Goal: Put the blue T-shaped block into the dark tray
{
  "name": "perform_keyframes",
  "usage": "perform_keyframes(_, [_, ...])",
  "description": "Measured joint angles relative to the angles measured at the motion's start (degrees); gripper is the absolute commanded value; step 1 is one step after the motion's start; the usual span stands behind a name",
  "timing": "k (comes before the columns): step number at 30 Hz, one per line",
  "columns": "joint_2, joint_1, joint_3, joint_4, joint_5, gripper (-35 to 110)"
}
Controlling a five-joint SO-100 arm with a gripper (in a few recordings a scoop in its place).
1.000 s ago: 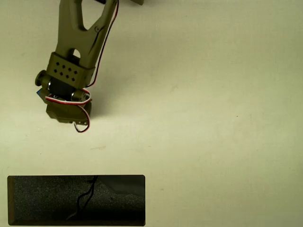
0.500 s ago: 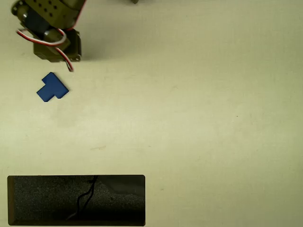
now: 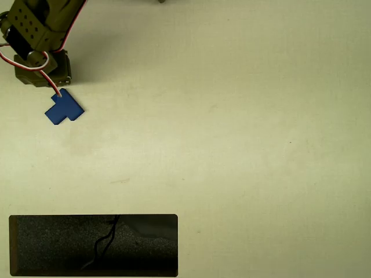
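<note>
Overhead view: the small, flat, bright-blue T-shaped block (image 3: 64, 108) is lying face-down-flat on the pale cream table (image 3: 243, 127), near the upper-left corner, while my olive-green arm with its red and white wires is hanging just above and to the left of it. My gripper (image 3: 40, 72) is sitting under the wrist housing from this angle, so I cannot tell whether its jaws are parted or closed; nothing is showing between them, and the block is resting free on the table. A loop of the wire is crossing the block's upper corner in the picture (whether it is actually touching I cannot say).

I am judging the block to be light, rigid and thin, probably smooth plastic, so it is likely sliding easily if nudged and offering little height to pinch. The best hold, to my eye, is across the narrower stem or across the bar's two parallel edges, jaws coming straight down.

The long black rectangular tray (image 3: 35, 266), with its speckled matte floor, bevelled rim and thin dark squiggle inside, is lying along the bottom-left edge, well apart from the block and almost directly below it in the picture.
</note>
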State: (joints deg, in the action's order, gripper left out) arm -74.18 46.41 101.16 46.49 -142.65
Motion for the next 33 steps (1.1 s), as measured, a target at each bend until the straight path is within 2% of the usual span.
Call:
perform_keyframes(6, [3.16, -3.78, -3.16, -1.05, 3.69, 0])
perform_keyframes(11, [9.49, -10.20, -11.78, -2.90, 12.48, 0])
perform_keyframes(17, [29.71, -20.57, -44.38, 3.25, 30.06, 0])
perform_keyframes(20, [39.55, -23.38, -58.54, 5.54, 33.75, 0])
perform_keyframes(22, [39.46, -23.91, -58.01, 5.54, 34.01, 0])
perform_keyframes(26, [30.50, -24.70, -45.00, 4.66, 33.84, 0])
perform_keyframes(30, [21.80, -25.49, -36.21, 9.23, 33.49, 0])
perform_keyframes(33, [13.80, -22.59, -29.71, 12.30, 29.53, 0])
